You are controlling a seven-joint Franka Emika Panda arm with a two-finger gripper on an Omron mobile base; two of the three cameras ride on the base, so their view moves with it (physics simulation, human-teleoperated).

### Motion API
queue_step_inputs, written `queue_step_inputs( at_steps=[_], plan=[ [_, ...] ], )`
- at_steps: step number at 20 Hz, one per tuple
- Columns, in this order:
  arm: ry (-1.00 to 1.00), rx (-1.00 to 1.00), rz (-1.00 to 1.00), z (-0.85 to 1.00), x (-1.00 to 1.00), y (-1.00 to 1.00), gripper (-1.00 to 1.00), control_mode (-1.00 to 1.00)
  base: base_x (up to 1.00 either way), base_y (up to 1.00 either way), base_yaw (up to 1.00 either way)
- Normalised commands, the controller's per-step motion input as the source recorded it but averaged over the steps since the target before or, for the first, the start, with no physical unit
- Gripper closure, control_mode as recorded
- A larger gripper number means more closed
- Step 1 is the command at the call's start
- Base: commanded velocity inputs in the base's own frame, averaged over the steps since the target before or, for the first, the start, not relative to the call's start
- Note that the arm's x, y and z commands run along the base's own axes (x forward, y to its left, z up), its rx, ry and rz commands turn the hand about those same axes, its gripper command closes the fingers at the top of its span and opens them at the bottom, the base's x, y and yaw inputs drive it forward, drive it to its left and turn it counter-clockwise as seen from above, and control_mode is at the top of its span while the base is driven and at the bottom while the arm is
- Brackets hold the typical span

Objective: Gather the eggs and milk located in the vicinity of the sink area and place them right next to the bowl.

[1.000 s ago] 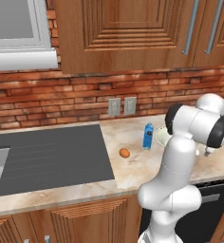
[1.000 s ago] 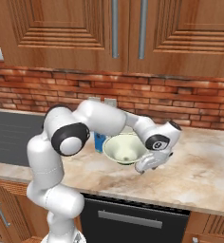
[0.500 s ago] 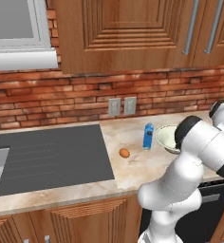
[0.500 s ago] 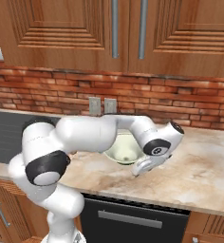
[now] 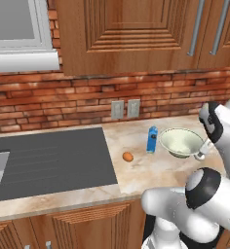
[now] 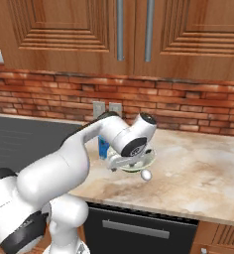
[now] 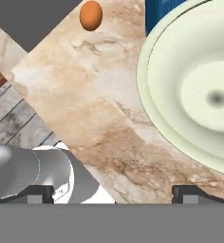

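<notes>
**Milk carton beside the bowl, claw spread**

The claw (image 7: 112, 192) hangs over the worktop (image 7: 99, 109) at the bowl's near rim, jaws wide apart and holding nothing. The bowl (image 6: 135, 161) is wide, shallow and pale greenish-cream. The blue peaked milk carton (image 5: 152, 139) stands upright just beside the bowl's sink-side rim. Beyond it the orange-brown egg (image 5: 128, 156) rests between bowl and dark grey sink (image 5: 48, 160)

Bench (image 5: 136, 177): polished beige marble with brown veining, faint sheen. Bowl (image 7: 194, 90): smooth glazed cream-green, softly glossy. Milk carton (image 5: 152, 139): smooth blue, looks like coated card. Orange-brown egg (image 5: 128, 156): smooth, matt. Sink (image 5: 48, 163): matt dark grey, faintly ridged. Backsplash (image 5: 78, 99): rough red brick. Cabinets (image 5: 131, 34): satin varnished wood, metal handles.
</notes>
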Motion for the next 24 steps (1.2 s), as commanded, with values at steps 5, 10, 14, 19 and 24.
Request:
queue_step_inputs(
  at_steps=[5, 10, 14, 19, 24],
  plan=[
    [0.08, -0.1, -0.2, 0.44, -0.18, 0.77, -1.0, -1.0, 0.0, 0.0, 0.0],
    [0.06, -0.11, -0.19, 0.19, 0.08, 1.0, -1.0, -1.0, 0.0, 0.0, 0.0],
    [0.07, -0.05, -0.17, 0.04, 0.31, 0.99, -1.0, -1.0, 0.0, 0.0, 0.0],
    [0.1, -0.01, -0.15, 0.01, 0.51, 0.83, -1.0, -1.0, 0.0, 0.0, 0.0],
    [0.18, -0.01, -0.09, -0.13, 0.64, 0.61, -1.0, -1.0, 0.0, 0.0, 0.0]
  ],
)
